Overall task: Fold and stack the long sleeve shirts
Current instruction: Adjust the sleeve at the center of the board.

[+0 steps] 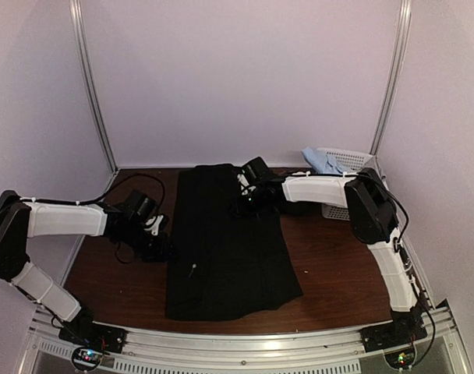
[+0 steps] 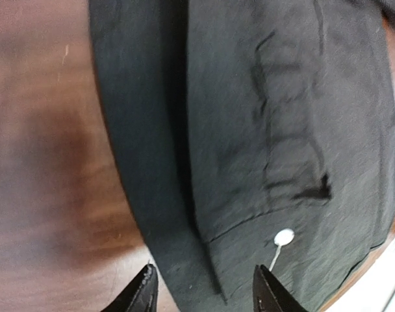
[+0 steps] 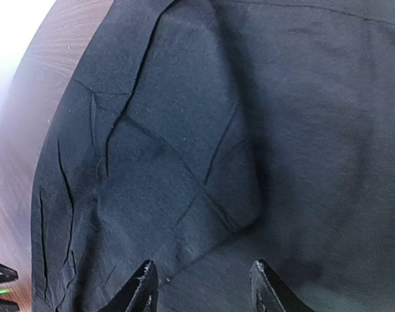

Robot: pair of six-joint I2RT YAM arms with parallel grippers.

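The black shirt (image 1: 225, 245) lies flat on the brown table as a long folded panel, a pale button (image 1: 193, 268) showing near its lower left. My left gripper (image 1: 157, 243) is open at the shirt's left edge; its wrist view shows the open jaws over the black cloth (image 2: 275, 117) and a pale button (image 2: 284, 236). My right gripper (image 1: 247, 201) is open above the shirt's upper part; its wrist view shows creased black cloth (image 3: 184, 143) between the spread fingertips. A pale blue shirt (image 1: 319, 160) lies in the basket. The patterned shirt is out of view.
A white lattice basket (image 1: 348, 165) stands at the back right corner, behind the right arm. The brown table (image 1: 330, 265) shows bare wood on both sides of the shirt. Metal frame posts and pale walls surround the table.
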